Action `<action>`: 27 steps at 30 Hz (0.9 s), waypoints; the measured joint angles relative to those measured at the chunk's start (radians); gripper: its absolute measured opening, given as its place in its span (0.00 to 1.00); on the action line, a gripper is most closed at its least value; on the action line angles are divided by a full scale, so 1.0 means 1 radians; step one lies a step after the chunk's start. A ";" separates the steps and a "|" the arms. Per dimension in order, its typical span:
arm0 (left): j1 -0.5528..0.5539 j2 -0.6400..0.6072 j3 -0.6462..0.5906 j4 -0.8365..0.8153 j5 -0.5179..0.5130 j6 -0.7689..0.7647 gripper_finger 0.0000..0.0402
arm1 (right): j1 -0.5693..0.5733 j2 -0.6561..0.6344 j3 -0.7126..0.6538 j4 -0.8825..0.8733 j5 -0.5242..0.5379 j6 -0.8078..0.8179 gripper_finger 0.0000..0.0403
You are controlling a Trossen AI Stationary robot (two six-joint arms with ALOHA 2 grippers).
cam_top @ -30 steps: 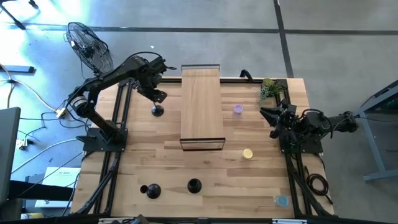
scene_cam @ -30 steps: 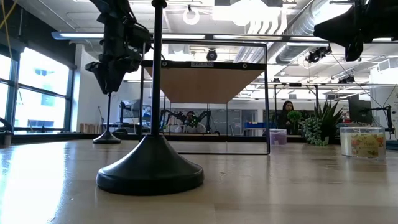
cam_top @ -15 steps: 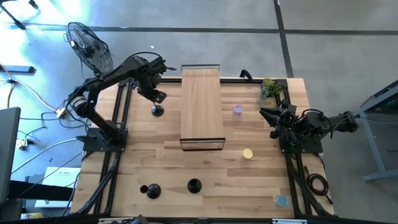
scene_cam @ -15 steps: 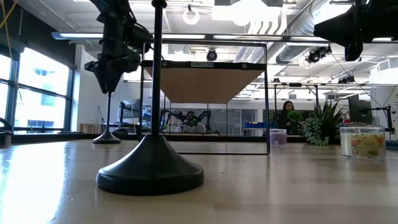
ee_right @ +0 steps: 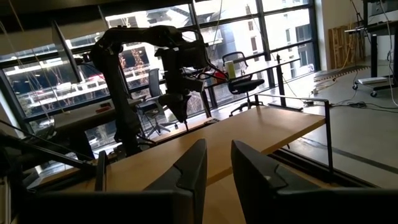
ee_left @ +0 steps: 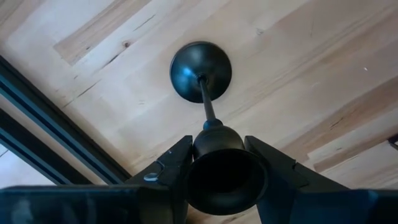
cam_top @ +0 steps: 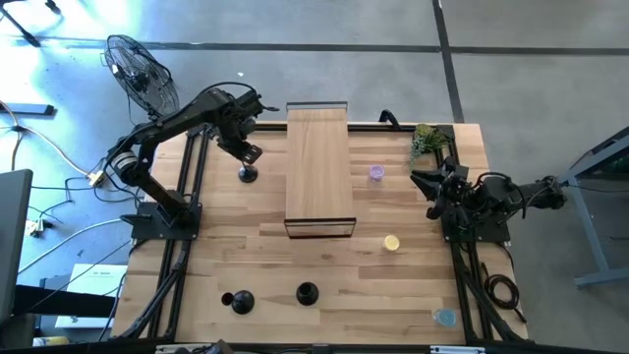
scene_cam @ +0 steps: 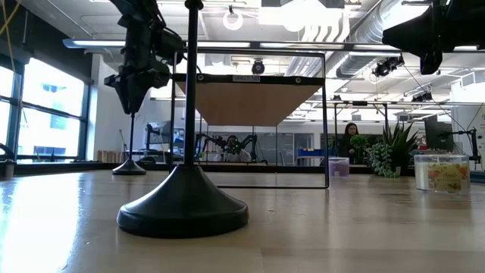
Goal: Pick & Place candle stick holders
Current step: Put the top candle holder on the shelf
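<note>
Judging by how things lie, the job looks barely begun. Nearest the table's front edge, two of the matte-black candle stick holders with round disc bases [cam_top: 307, 293] stand side by side on the bare boards, untouched; one of them fills the low view, its thin stem rising out of frame [scene_cam: 183, 205]. Neither has been lifted, and where they are meant to go cannot be told.

Farther back on the left, the third black holder [ee_left: 201, 70] stands upright on the wood, base flat. The left gripper [cam_top: 246, 154] is directly above it, and the wrist view shows both fingers pressed against the little cup top [ee_left: 219, 177], so it is clamped on that holder, which does not appear to have left the surface. The lift and the placing are still to come.

The right gripper [cam_top: 428, 195] waits at the right side beside the green plant sprig [cam_top: 428, 140], its fingers [ee_right: 187, 174] close together with only a narrow gap and nothing between them.

The pale butcher-block table [cam_top: 256, 236] carries a tall wire-framed stand with a wooden top [cam_top: 318, 167] across its middle, a small lilac cup [cam_top: 375, 173] and a yellow one [cam_top: 391, 243]. Beyond are polished concrete floor, a black floor fan [cam_top: 141, 74], big windows, and a seated person far off in the low view
</note>
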 joint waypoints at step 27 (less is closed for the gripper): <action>-0.035 -0.035 0.509 -0.216 -0.019 0.049 0.31 | 0.000 0.000 0.001 0.158 0.070 -0.111 0.26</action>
